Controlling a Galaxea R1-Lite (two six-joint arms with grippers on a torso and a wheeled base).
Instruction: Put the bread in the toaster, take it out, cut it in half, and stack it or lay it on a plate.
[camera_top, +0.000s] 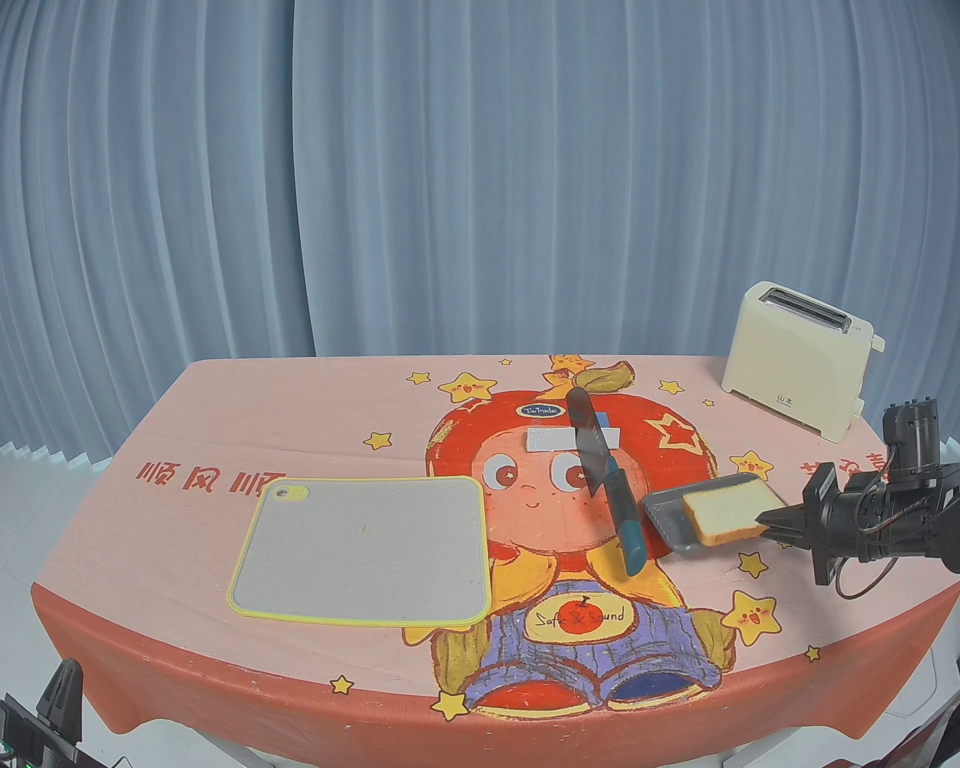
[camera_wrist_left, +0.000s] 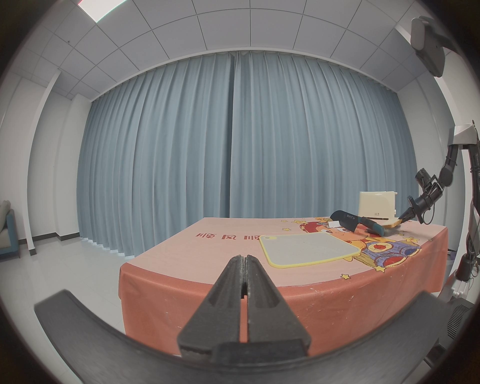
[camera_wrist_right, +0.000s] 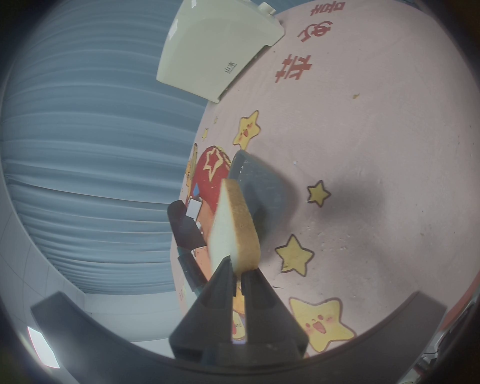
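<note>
Bread (camera_top: 733, 508) was held by its right edge in the right pincer (camera_top: 770, 520), whose 2 fingers were closed onto the crust. The slice lay nearly flat over the right part of a grey tray (camera_top: 665, 512) and reached past the tray's right rim; whether its underside touched the tray cannot be told. In the right wrist view the bread (camera_wrist_right: 234, 232) stood edge-on just beyond the pincer (camera_wrist_right: 237, 267), with the tray behind it.

The toaster (camera_top: 800, 358), cream-coloured with 1 long slot on top, stood at the far right of the tabletop (camera_top: 250, 420), well apart from the tray. A knife (camera_top: 605, 475) lay diagonally just left of the tray, its dark blade pointing far and its teal handle pointing near; the blade crossed a small white strip (camera_top: 550, 438). A grey cutting board (camera_top: 365, 550) with a yellow rim lay flat at the near left, apart from the knife.

The left pincer (camera_wrist_left: 244, 270) was off the near-left corner of the tabletop, its 2 fingers pressed together with nothing between them. A blue curtain (camera_top: 400, 180) hung behind the tabletop.
</note>
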